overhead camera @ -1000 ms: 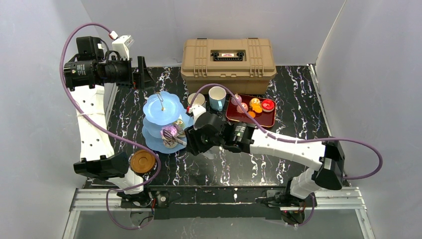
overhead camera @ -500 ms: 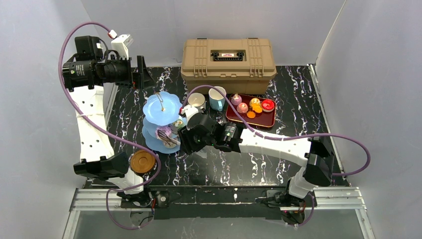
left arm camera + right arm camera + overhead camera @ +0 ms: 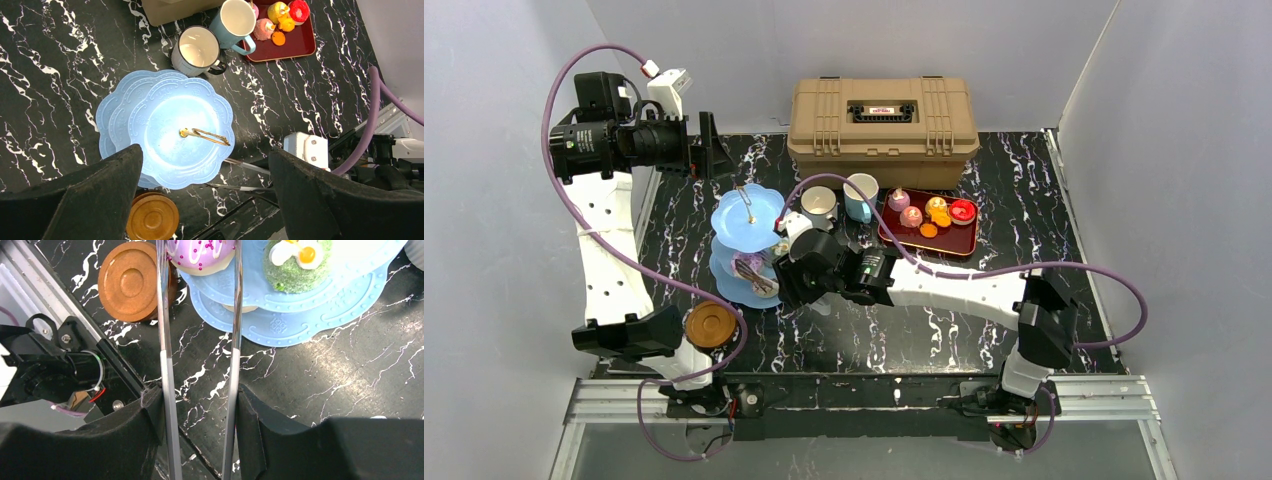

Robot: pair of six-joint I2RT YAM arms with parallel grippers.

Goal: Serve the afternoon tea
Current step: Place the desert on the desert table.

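The light-blue cake stand point(image 3: 747, 215) stands left of centre, seen from above in the left wrist view point(image 3: 185, 125). My right gripper point(image 3: 792, 272) point(image 3: 200, 405) is shut on metal tongs point(image 3: 165, 365). The tongs pinch a purple sprinkled donut point(image 3: 200, 252) point(image 3: 755, 268) over the edge of a lower tier point(image 3: 280, 325). Whether the donut rests on the tier I cannot tell. A green cake point(image 3: 295, 262) sits on that stand beside it. My left gripper point(image 3: 714, 148) point(image 3: 205, 167) hangs open high above the stand, holding nothing. A white mug point(image 3: 819, 204) and a light-blue mug point(image 3: 860, 195) stand behind the stand.
A brown saucer point(image 3: 710, 324) point(image 3: 152, 219) lies near the left arm's base. The dark-red tray point(image 3: 964, 240) behind the right arm holds several small cakes. A tan toolbox point(image 3: 884, 118) stands at the back. The right arm's purple cable loops over the mugs.
My right arm has slid left, carrying the tongs and purple donut further in over the stand's lower tier. The left arm has not moved.
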